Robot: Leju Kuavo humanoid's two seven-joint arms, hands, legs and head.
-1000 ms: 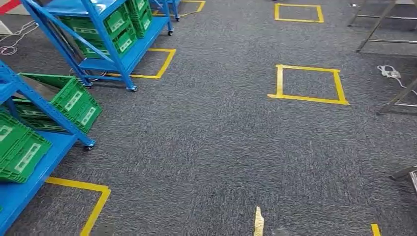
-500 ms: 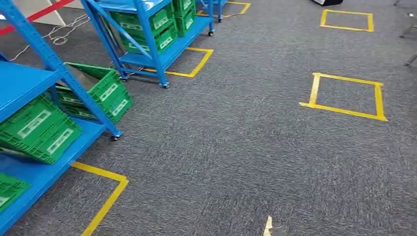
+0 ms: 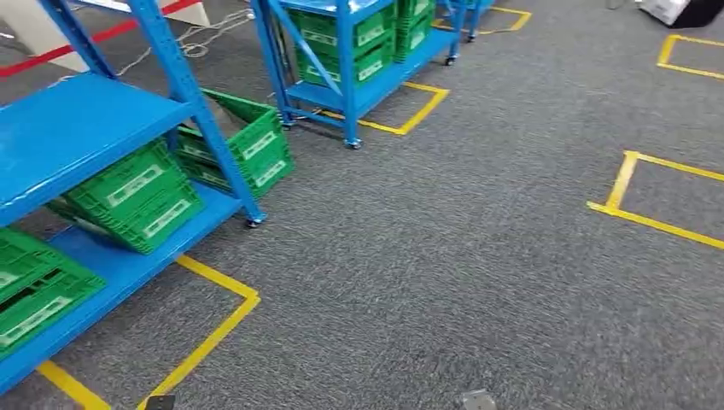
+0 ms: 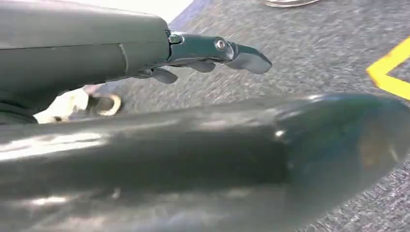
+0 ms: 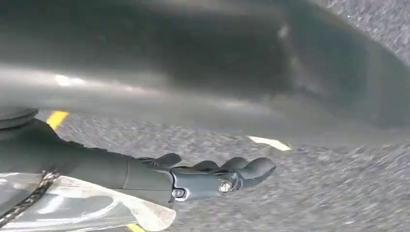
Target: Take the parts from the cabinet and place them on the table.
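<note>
A blue shelf rack (image 3: pixel 94 120), the cabinet, stands at the left of the head view. Green crates (image 3: pixel 137 196) sit on its lower shelf, and what they contain is hidden. Other green crates stand stacked on the floor beside the rack's leg. A second blue rack (image 3: pixel 346 60) with green crates stands farther back. My left hand (image 4: pixel 208 53) hangs over the carpet, fingers stretched out and holding nothing. My right hand (image 5: pixel 208 176) also hangs above the carpet with fingers extended and nothing in them.
Grey carpet covers the floor, marked with yellow tape outlines (image 3: pixel 213 320) beside the near rack and another yellow square (image 3: pixel 636 196) at the right. White cables (image 3: pixel 205 34) lie on the floor behind the racks.
The whole head view has shifted: the camera has turned left, so the racks and crates now sit larger and nearer the middle. The yellow square has slid to the right edge.
</note>
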